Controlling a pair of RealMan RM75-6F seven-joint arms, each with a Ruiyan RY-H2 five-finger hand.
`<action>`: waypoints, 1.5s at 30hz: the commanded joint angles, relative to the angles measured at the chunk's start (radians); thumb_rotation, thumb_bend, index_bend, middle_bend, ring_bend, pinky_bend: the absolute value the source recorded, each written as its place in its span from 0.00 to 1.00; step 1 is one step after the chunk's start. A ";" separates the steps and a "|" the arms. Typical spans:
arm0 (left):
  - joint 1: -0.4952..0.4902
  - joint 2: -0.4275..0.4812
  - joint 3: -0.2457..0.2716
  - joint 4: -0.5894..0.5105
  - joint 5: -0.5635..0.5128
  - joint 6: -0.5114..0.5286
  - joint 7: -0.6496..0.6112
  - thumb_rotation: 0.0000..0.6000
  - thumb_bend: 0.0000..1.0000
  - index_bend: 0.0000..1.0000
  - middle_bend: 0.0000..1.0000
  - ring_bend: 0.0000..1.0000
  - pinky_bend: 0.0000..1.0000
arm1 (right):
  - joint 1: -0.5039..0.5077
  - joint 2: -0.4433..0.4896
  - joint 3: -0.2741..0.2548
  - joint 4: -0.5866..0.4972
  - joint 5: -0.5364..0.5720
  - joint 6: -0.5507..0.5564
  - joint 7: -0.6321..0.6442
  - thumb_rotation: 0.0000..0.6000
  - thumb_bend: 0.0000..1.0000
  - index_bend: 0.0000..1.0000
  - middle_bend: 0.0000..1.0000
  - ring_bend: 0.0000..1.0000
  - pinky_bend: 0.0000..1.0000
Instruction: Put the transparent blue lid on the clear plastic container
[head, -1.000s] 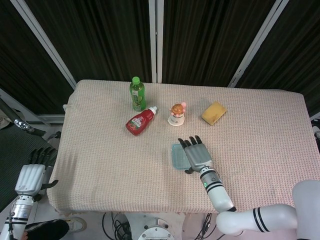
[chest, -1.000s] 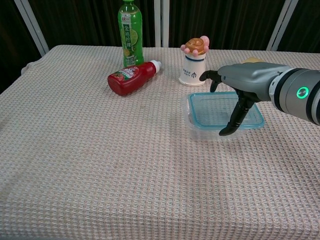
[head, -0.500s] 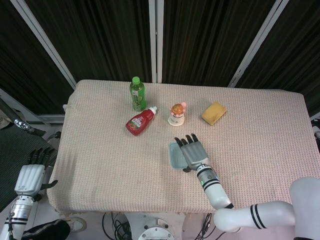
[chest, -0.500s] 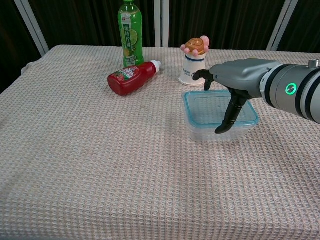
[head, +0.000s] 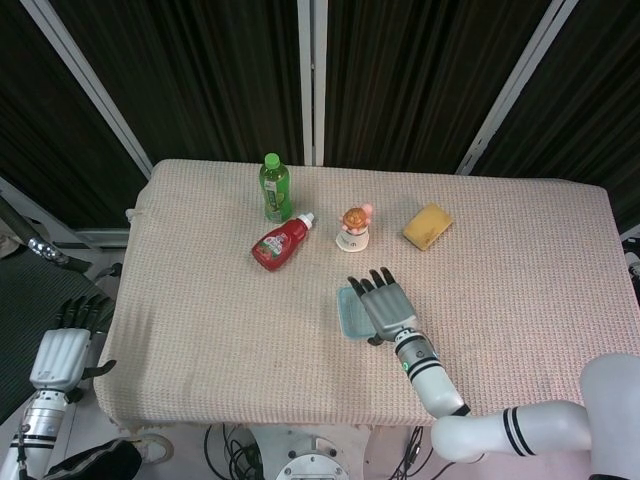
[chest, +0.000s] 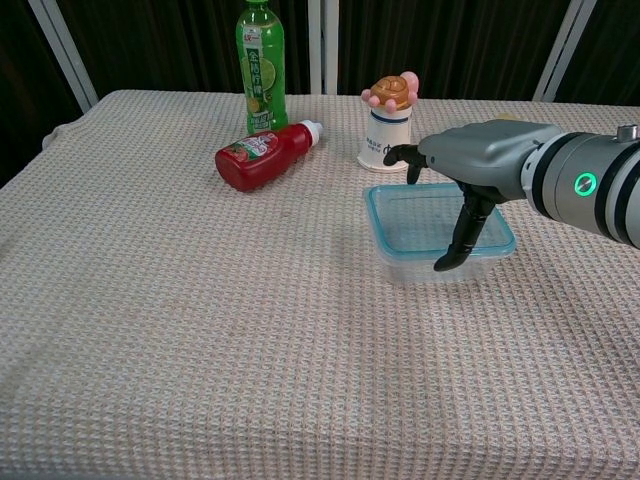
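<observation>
Already the blue lid (chest: 440, 218) lies on the clear container (chest: 440, 262) mid-table, near the figurine cup (chest: 388, 122). Thin, light, slick plastic, probably flexing; best pressed at the rim. The right hand (chest: 470, 170) hovers spread over it, grasping nothing; the left hand (head: 68, 345) hangs released beside the table (head: 200, 330).

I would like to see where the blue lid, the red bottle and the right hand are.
blue lid (chest: 415, 215): chest view, bare middle of its top.
red bottle (chest: 262, 156): chest view, label on its body.
right hand (chest: 470, 165): chest view, back of the hand.
</observation>
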 joint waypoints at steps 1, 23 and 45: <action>0.000 0.002 0.000 -0.003 -0.002 -0.001 0.003 1.00 0.00 0.10 0.05 0.00 0.00 | -0.002 0.003 -0.004 0.004 -0.005 -0.008 0.008 1.00 0.00 0.00 0.24 0.01 0.00; -0.005 0.009 -0.003 -0.019 -0.004 -0.005 0.014 1.00 0.00 0.10 0.05 0.00 0.00 | -0.060 0.080 -0.033 -0.103 -0.155 0.025 0.088 1.00 0.00 0.00 0.11 0.00 0.00; 0.005 -0.003 0.007 0.012 0.001 0.000 -0.024 1.00 0.00 0.10 0.05 0.00 0.00 | -0.023 -0.022 0.028 0.004 -0.070 -0.012 0.091 1.00 0.08 0.18 0.32 0.04 0.00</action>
